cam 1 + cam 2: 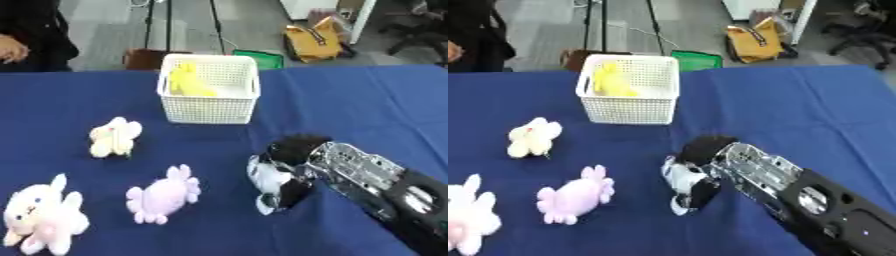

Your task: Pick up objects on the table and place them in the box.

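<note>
A: Near the front of the counter [367, 100], left eye view first: right hand [284, 175] low over the blue cloth, black and white at its fingers [262, 176]. Cannot say what that is, or whether anything is held.

B: Box?

A: White basket [210, 107], far centre, well apart from the hand. One yellow toy [188, 82] is inside. A cream plush [114, 137], a lilac plush [164, 195] and a white-pink plush [39, 215] lie to the left.

B: Right eye view?

A: Same hand [697, 172], and still cannot say whether there is an item in its fingers. Left hand not seen in either view.

B: Risks?

A: My judgement: if an item is held, it could slip out on the lift. The carry path runs toward the basket's near wall; arriving low could knock the light basket or drop any item short. The lilac plush is near enough to be brushed.
</note>
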Tool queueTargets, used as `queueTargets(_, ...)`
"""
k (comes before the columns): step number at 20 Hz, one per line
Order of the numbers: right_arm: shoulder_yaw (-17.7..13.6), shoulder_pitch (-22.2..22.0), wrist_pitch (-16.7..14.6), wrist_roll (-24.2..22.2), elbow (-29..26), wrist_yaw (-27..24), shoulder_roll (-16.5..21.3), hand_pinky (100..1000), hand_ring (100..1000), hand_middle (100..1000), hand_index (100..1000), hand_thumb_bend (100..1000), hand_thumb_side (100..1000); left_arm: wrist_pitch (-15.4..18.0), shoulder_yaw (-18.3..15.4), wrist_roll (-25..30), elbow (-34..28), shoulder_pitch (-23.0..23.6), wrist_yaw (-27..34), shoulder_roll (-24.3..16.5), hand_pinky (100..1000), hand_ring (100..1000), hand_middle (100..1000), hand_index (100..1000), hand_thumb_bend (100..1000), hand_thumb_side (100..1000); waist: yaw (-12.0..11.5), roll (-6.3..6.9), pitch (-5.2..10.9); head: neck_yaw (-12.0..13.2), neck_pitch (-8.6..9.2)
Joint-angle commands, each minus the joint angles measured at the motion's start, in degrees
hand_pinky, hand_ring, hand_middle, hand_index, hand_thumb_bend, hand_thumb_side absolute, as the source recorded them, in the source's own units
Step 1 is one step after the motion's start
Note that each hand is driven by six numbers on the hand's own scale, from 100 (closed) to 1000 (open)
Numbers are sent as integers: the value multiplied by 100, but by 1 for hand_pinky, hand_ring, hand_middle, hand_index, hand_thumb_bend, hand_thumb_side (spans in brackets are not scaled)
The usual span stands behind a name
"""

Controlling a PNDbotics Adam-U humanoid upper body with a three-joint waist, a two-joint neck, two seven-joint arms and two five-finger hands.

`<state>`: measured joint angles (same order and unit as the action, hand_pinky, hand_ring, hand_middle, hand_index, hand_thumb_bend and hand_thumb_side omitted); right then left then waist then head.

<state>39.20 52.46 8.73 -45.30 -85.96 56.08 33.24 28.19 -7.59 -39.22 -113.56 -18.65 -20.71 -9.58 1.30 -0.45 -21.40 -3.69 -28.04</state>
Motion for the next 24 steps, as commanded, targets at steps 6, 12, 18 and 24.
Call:
queueTargets(6, -36, 155, 83, 92, -300, -188, 208, 738, 769, 596, 797, 316, 608, 127, -7, -120, -103, -58, 4, -21, 723, 828, 784, 786, 100, 595, 25, 11, 98, -20, 61)
queueTargets(12, -57, 202, 187, 161, -529, -376, 274, 718, 737, 533, 671, 299, 592, 122, -5, -136, -103, -60, 7, -22, 723, 828, 784, 781, 100, 593, 43, 8, 114, -23, 71)
queueTargets(18, -76, 227, 272, 306, -583, -409, 293, 705, 713, 479, 603, 241, 590, 123, -2, -132, -103, -62, 10, -24, 723, 828, 785, 780, 100, 593, 41, 6, 114, -27, 74)
queueTargets(24, -155, 345, 364, 466, -785, -408, 345, 691, 686, 432, 548, 190, 606, 124, -8, -137, -103, -55, 7, -31, 724, 828, 785, 780, 100, 593, 41, 7, 131, -28, 42)
